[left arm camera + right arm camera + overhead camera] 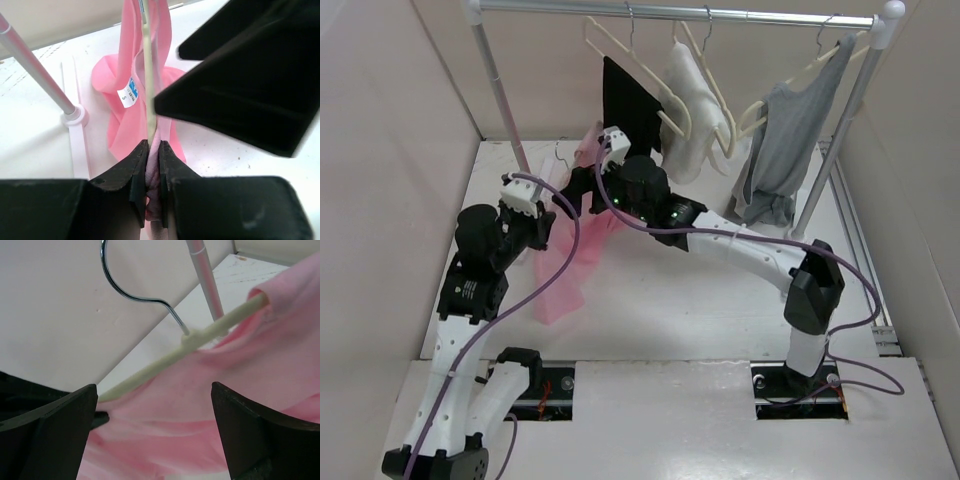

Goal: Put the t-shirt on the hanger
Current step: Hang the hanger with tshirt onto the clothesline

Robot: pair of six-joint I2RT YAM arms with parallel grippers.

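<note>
The pink t-shirt point(563, 272) hangs crumpled from the cream hanger between the two grippers, its lower end on the table. My left gripper point(154, 146) is shut on one end of the hanger point(147, 75) with pink fabric bunched between its jaws. The collar label point(128, 93) shows beside the hanger arm. My right gripper point(154, 386) is open, its jaws wide apart just in front of the shirt point(200, 405). The hanger point(160, 362) and its metal hook point(125, 290) lie above it, one arm end poking through the fabric. The right gripper's body point(240, 85) fills the left wrist view's right side.
A clothes rack point(680, 12) stands at the back, with hangers bearing a black garment point(630, 105), a white one point(692, 110) and a grey top point(785, 140). Its left pole point(505, 100) stands close behind the grippers, its foot point(74, 116) near the shirt. Walls enclose both sides.
</note>
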